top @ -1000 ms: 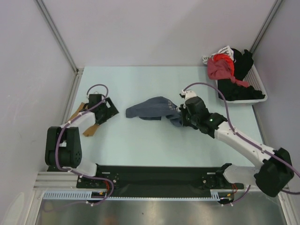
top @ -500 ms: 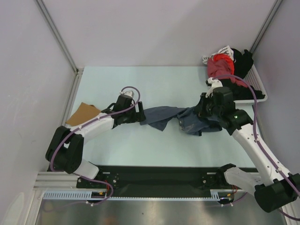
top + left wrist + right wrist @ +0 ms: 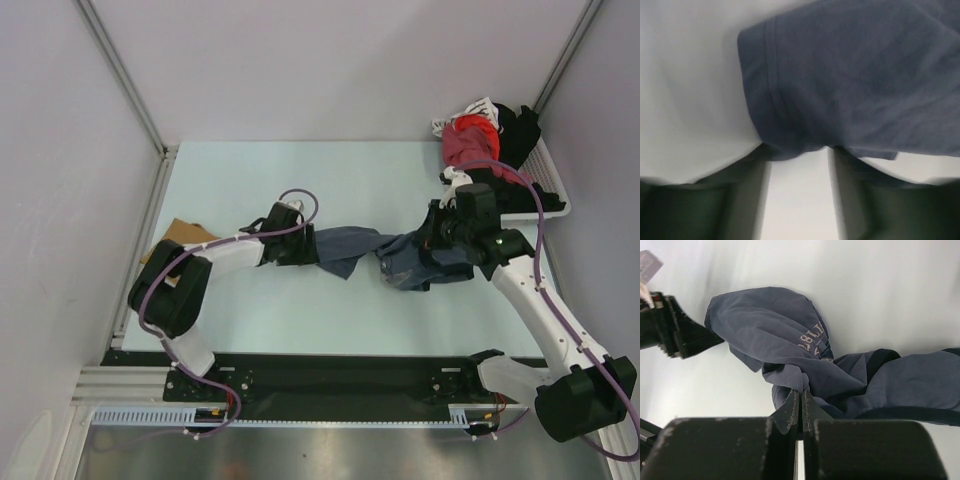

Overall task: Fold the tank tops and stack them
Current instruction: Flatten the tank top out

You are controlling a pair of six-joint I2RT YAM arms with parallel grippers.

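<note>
My right gripper (image 3: 440,235) pinches the blue tank top (image 3: 375,252) at its bunched right end, near the far-right basket (image 3: 555,205). My left gripper (image 3: 305,245) stands wide at its left hem. The tan tank top (image 3: 180,231) lies at the left edge of the worktop (image 3: 300,180).

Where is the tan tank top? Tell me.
Top view: the tan tank top lies at the left edge of the table, partly hidden by the left arm, left of the blue tank top.
</note>
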